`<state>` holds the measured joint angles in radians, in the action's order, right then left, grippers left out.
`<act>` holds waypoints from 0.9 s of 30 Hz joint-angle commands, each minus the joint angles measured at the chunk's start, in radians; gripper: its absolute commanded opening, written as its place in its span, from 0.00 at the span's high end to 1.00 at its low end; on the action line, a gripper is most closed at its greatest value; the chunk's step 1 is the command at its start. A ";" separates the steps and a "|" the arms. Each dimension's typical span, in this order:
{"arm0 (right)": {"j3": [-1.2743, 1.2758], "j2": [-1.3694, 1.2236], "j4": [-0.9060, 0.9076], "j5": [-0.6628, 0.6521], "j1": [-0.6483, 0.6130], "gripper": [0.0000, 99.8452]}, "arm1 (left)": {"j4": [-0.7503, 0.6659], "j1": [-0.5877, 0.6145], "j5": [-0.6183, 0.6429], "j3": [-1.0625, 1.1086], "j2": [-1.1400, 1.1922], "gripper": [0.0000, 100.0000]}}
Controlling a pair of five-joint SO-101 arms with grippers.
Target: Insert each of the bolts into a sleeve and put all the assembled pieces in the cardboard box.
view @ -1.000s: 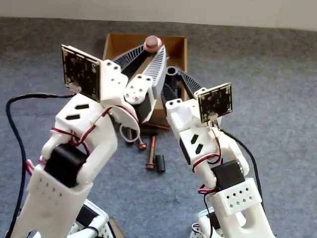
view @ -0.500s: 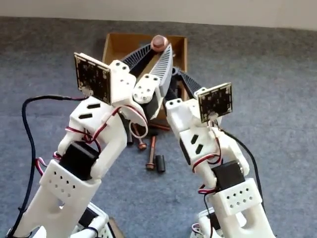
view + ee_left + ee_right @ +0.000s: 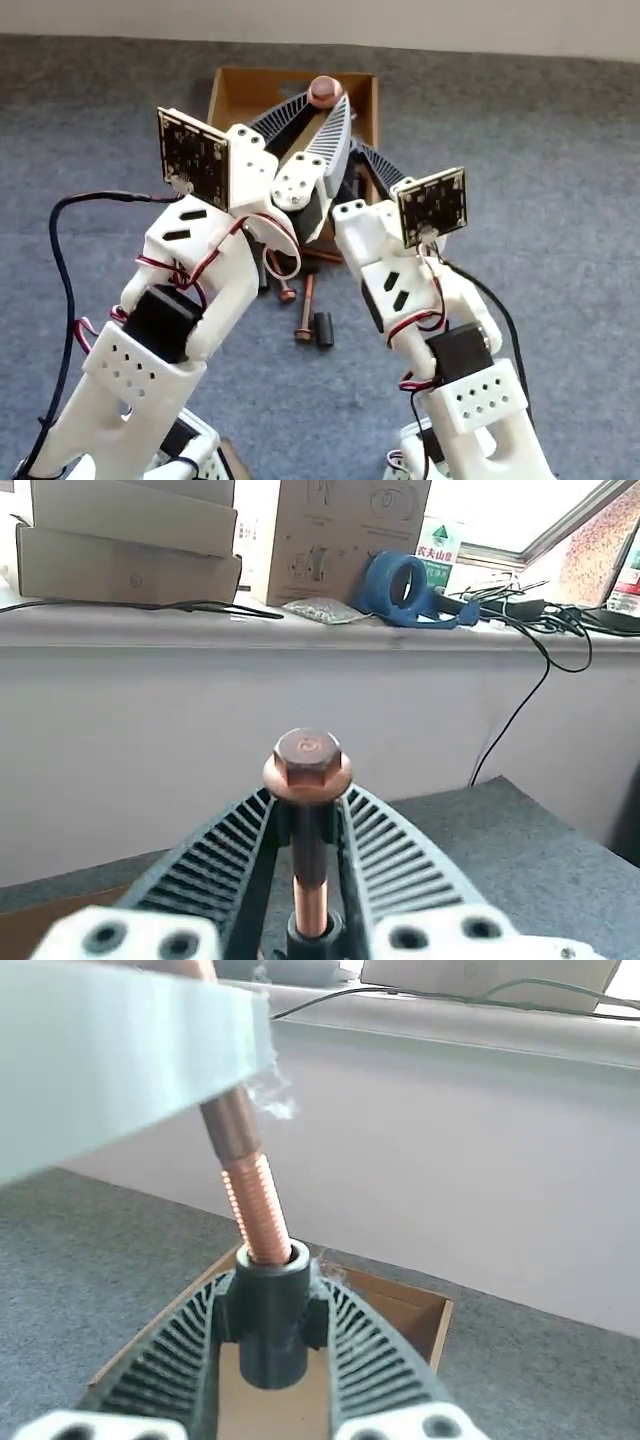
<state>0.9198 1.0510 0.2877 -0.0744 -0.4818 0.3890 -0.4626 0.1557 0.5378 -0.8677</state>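
My left gripper is shut on a copper bolt, held head up above the cardboard box. In the left wrist view the bolt stands upright between the ribbed fingers. My right gripper is shut on a black sleeve, also above the box. The bolt's threaded end enters the sleeve's top opening at a slight tilt. In the high view the right gripper sits just beside and below the left one, its sleeve hidden behind it.
On the carpet between the two arms lie loose bolts and a loose black sleeve, near the box's front wall. A white wall rises behind the table.
The left arm has shifted slightly right and down, carrying the bolt with it. The right arm has stayed still.
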 commanded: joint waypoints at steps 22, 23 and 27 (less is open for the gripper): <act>-0.013 0.027 -0.022 0.011 -0.004 0.99 | -0.021 -0.001 0.000 -0.062 0.005 0.99; -0.013 0.027 -0.022 0.011 -0.004 0.99 | -0.021 -0.002 0.000 -0.062 0.016 0.99; -0.013 0.024 -0.022 0.011 -0.004 0.99 | 0.081 -0.008 0.002 -0.094 0.042 0.99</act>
<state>0.9198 1.0495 0.2877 -0.0744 -0.4803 0.4135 -0.4626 0.1557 0.5148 -0.8339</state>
